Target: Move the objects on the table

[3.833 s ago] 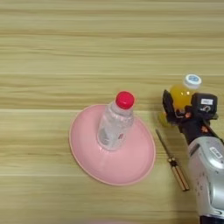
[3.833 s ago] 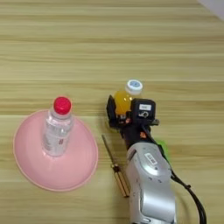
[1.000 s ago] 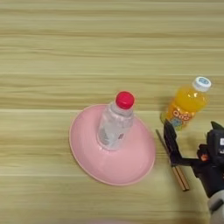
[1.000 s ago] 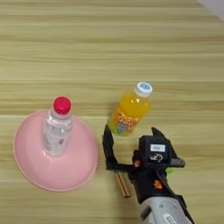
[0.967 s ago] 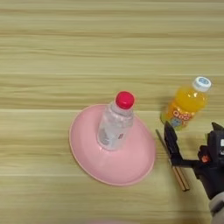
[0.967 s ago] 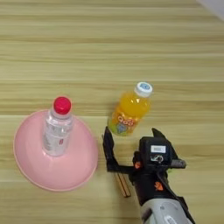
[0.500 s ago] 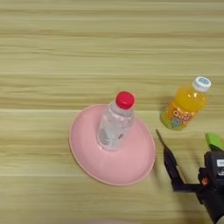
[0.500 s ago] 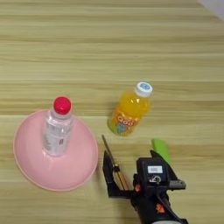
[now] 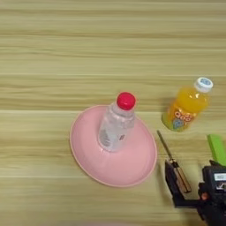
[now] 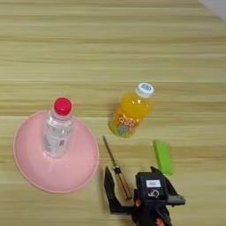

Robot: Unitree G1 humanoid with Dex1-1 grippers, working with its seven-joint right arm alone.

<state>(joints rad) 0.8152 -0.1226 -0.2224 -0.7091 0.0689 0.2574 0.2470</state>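
The juice bottle now stands free mid-counter, released, as the open, empty gripper has pulled back to the near edge over the screwdriver, likely next, the clear bottle already on the pink plate.

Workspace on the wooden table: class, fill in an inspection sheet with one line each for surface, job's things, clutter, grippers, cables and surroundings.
Surface: light wooden table, grain in horizontal stripes.
Job's things: clear bottle with red cap upright on the pink plate; orange-juice bottle upright right of the plate; screwdriver flat between plate and gripper.
Clutter: green block lying right of the screwdriver.
Grippers: right gripper at the bottom edge, fingers open, straddling the screwdriver's handle end; contact cannot be told.
Cables: nothing seen.
Surroundings: a pale patch at the top right corner in the right eye view, otherwise nothing seen.
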